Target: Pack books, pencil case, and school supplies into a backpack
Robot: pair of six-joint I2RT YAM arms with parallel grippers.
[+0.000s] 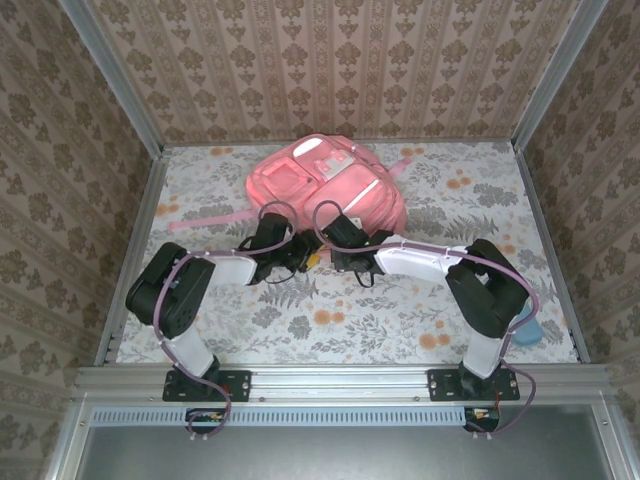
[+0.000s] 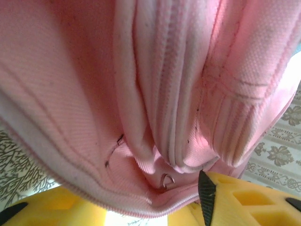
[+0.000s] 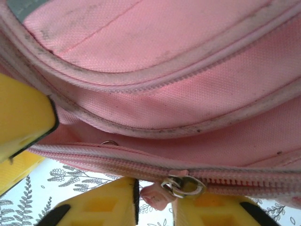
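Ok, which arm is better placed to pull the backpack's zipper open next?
Probably the right. In its wrist view the zipper pull on the backpack sits in the gap between the fingers of the right gripper, ready to pinch. The left gripper faces folds of pink fabric.

A: What is the backpack made of?
B: It is made of pink cloth. A rough, matt weave is seen, smudged grey along the edges.
A: And the zip puller?
B: Shiny metal is seen there. A small ring is made of metal too.
A: And the yellow fingers?
B: Smooth, hard plastic is seen, edged with matt black.
A: The rail?
B: Dull grey metal.
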